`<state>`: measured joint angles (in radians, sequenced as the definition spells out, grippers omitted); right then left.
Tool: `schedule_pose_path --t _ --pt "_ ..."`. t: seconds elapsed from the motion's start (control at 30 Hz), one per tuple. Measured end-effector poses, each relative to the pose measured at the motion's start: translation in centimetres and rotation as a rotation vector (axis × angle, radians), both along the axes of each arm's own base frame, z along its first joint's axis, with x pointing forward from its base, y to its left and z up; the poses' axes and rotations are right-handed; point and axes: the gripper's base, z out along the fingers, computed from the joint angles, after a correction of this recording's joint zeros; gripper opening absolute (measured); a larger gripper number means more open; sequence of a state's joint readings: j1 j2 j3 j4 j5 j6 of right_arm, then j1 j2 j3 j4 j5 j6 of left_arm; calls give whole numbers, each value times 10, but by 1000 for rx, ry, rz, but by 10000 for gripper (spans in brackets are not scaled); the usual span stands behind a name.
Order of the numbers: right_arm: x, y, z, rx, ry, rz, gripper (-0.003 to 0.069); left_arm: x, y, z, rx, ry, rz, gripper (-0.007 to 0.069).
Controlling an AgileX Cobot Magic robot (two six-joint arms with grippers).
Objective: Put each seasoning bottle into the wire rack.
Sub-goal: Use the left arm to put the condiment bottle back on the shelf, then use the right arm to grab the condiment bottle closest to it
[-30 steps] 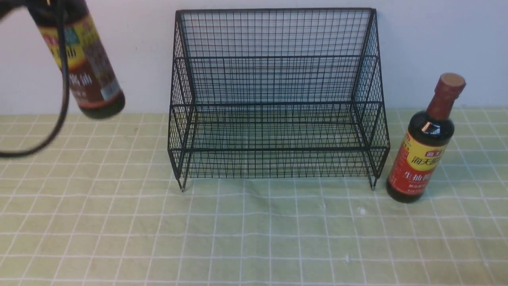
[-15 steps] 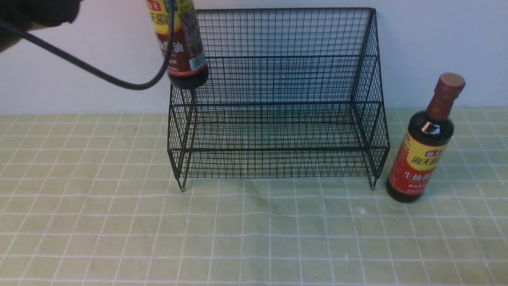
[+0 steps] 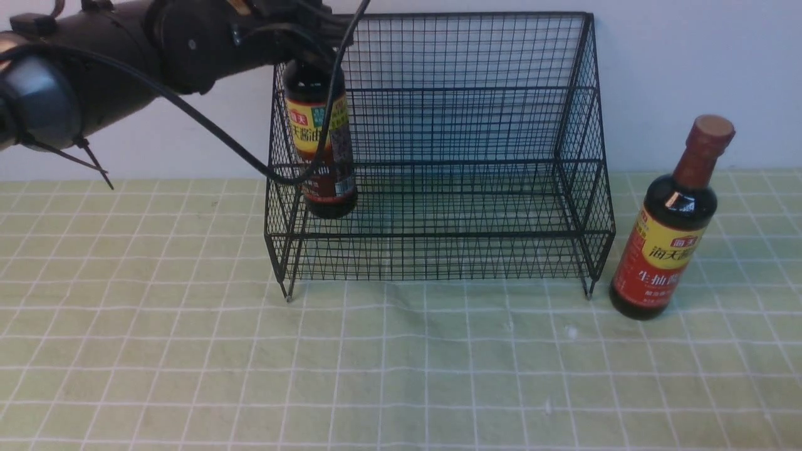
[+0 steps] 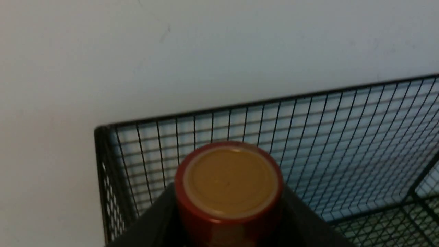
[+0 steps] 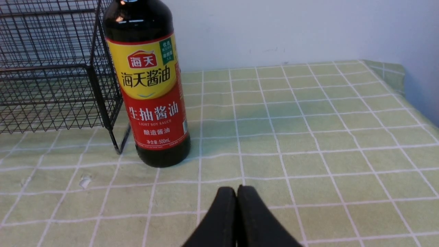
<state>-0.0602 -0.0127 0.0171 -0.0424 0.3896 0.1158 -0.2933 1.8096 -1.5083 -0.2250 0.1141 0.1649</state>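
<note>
The black wire rack (image 3: 451, 94) stands against the back wall. My left gripper (image 3: 308, 50) is shut on the neck of the brown-labelled seasoning bottle (image 3: 318, 150) and holds it upright inside the rack's left end, with its base low over the lower tier. I cannot tell whether the base touches. In the left wrist view the bottle's cap (image 4: 229, 180) sits between the dark fingers (image 4: 154, 223), with the rack (image 4: 343, 137) behind. The red-labelled seasoning bottle (image 3: 664, 250) stands on the cloth just right of the rack. My right gripper (image 5: 236, 190) is shut and empty, a little in front of that bottle (image 5: 151, 96).
A green checked cloth (image 3: 401, 363) covers the table. The white wall (image 3: 689, 62) is right behind the rack. The left arm's black cable (image 3: 238, 150) hangs in front of the rack's left side. The table's right edge (image 5: 411, 89) is well to the right of the red-labelled bottle.
My left arm has carried the brown-labelled bottle from the far left, rightward over the rack's left side, then down into its left end. The red-labelled bottle has not moved.
</note>
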Motion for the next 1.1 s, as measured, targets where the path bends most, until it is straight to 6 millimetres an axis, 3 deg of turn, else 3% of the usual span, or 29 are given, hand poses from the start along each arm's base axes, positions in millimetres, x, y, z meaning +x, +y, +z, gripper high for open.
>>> schedule_pose_path --t 0.33,0.47,0.63,0.77,0.83,0.87,1.0,1.03,1.1 --pt "0 0 0 0 0 0 -14 0 -1 -1 8 30 -9 316" --pt "0 0 0 0 0 0 -14 -11 1 14 26 45 -28 384" --pt "0 0 0 4 0 -1 -14 -25 6 40 48 -11 -35 386" --pt "0 0 0 7 -1 -2 -14 -50 15 77 102 -111 -38 386" --pt "0 0 0 7 -1 -2 -14 -57 18 86 115 -133 -38 385" --pt "0 0 0 7 -1 -2 -14 -75 23 104 139 -152 -40 376" --pt "0 0 0 7 -1 -2 -14 -114 36 128 171 -98 -52 280" --pt "0 0 0 7 -1 -2 -14 -117 36 129 173 -92 -53 272" --pt "0 0 0 7 -1 -2 -14 -146 45 139 183 -14 -59 153"
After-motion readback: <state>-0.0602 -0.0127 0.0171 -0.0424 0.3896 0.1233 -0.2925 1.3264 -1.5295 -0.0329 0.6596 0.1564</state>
